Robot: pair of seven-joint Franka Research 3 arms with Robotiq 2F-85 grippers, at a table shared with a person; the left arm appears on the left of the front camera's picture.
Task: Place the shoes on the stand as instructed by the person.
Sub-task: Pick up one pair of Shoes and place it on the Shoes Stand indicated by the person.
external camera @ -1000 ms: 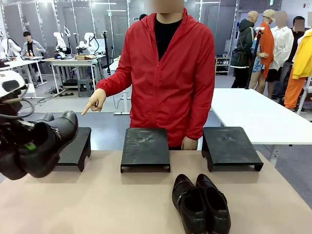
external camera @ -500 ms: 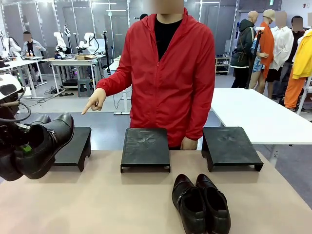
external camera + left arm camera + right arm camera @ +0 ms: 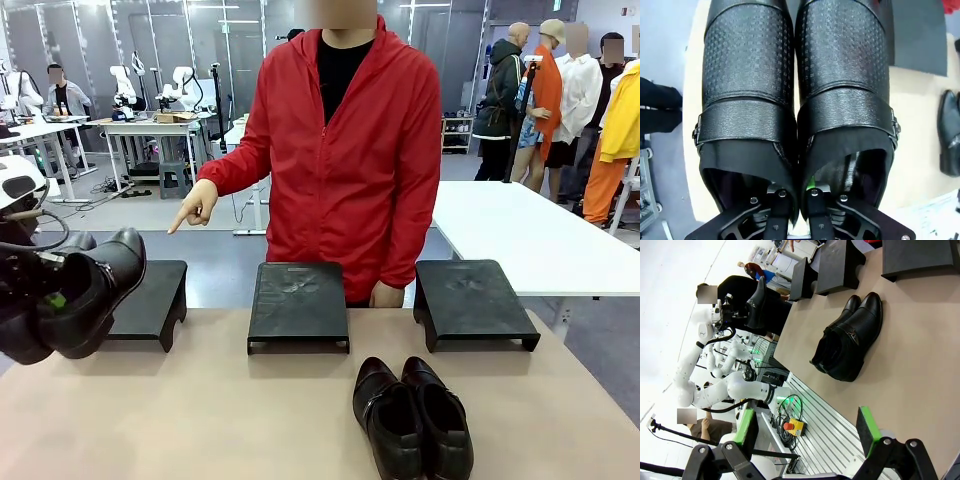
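The left gripper [image 3: 800,192] is clamped on the inner walls of the held pair of shoes [image 3: 795,75], up off the table [image 3: 200,420], toes running toward the left stand [image 3: 150,300] just beyond. The right gripper [image 3: 805,427] hangs wide open, with the second pair [image 3: 412,418] lying flat nearer its side. Far side, the person's hand [image 3: 195,207] points down at that left stand; the left wrist view shows the pinch, the front view the gap.

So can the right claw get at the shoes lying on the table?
Probably yes: the right claw is open and empty, and nothing sits between it and the shoes on the table.
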